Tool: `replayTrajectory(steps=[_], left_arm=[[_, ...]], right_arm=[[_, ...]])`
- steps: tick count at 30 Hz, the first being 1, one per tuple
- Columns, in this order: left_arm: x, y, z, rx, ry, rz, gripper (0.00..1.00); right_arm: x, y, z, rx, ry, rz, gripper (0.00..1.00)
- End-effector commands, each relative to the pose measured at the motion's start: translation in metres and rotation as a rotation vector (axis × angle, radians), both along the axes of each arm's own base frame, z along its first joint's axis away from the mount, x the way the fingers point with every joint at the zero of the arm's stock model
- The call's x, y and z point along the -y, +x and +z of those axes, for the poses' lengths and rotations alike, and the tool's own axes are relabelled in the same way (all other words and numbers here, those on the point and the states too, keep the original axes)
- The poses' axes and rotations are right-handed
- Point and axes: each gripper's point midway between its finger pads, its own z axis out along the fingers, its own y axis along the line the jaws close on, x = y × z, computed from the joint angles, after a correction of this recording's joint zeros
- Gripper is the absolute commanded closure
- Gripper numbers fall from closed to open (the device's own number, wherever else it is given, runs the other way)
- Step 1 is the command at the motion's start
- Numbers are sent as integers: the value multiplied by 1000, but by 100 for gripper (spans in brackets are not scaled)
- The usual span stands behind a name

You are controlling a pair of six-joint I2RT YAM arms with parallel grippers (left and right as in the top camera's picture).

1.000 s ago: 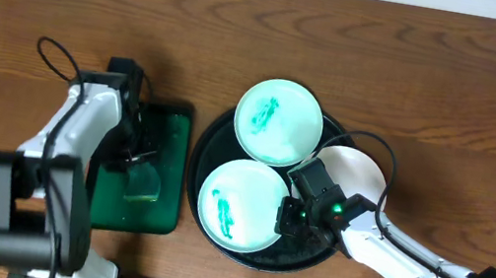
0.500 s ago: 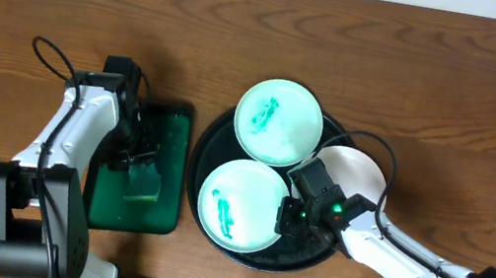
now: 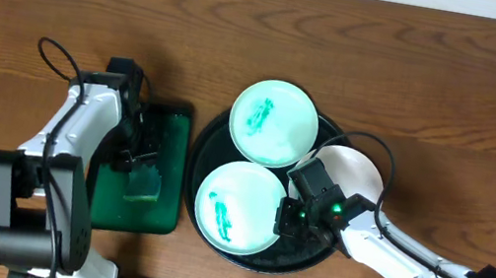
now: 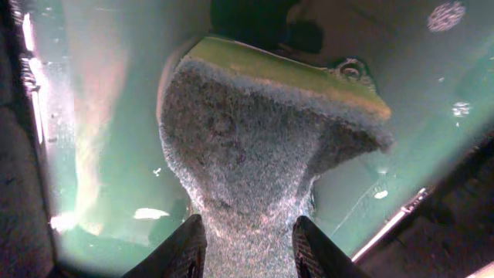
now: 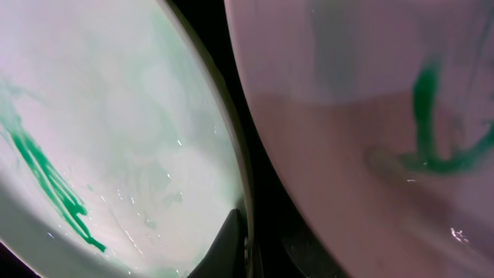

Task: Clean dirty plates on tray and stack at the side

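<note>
The black tray (image 3: 301, 255) holds two mint plates with green smears: an upper plate (image 3: 275, 123) and a lower plate (image 3: 235, 209). A white plate (image 3: 358, 173) lies at the tray's right side, partly under my right arm. My right gripper (image 3: 287, 216) is shut on the lower plate's right rim. In the right wrist view one finger (image 5: 234, 241) lies on that plate (image 5: 108, 131), and the white plate is to the right. My left gripper (image 4: 251, 249) is shut on a grey-and-green sponge (image 4: 247, 131); the overhead view shows this gripper (image 3: 138, 168) in the green tray.
A small rectangular green tray (image 3: 176, 128) with a dark rim sits left of the black tray, wet inside (image 4: 93, 154). Brown wooden table (image 3: 457, 82) lies all around. Arm cables loop near both arms.
The lower mint plate has shifted slightly left and forward in my right gripper's hold. The left arm has swayed a little over the green tray with the sponge.
</note>
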Motion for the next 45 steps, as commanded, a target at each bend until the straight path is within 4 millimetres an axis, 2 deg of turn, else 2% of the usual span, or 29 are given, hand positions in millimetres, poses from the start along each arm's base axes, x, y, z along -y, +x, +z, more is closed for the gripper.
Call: replayTrajectory(steps=[1, 14, 17, 26, 33, 37, 45], left_arm=[[1, -7, -9, -36, -4, -18, 62], [1, -7, -18, -54, -5, -18, 62], [1, -6, -20, -54, -5, -18, 66], [0, -2, -21, -39, -3, -18, 92], [1, 1, -21, -24, -3, -18, 93], [3, 8, -11, 28, 1, -30, 92], [29, 26, 53, 270, 13, -131, 93]], right_arm=[[0, -24, -13, -62, -9, 77, 99], [-1, -23, -12, -60, -8, 77, 99], [-1, -23, -12, -60, -8, 77, 99], [-1, -23, -12, -59, -7, 77, 99], [-1, -23, -12, -59, -8, 77, 99], [-1, -23, -12, -59, -7, 77, 99], [-1, -24, -12, -63, -3, 78, 99]])
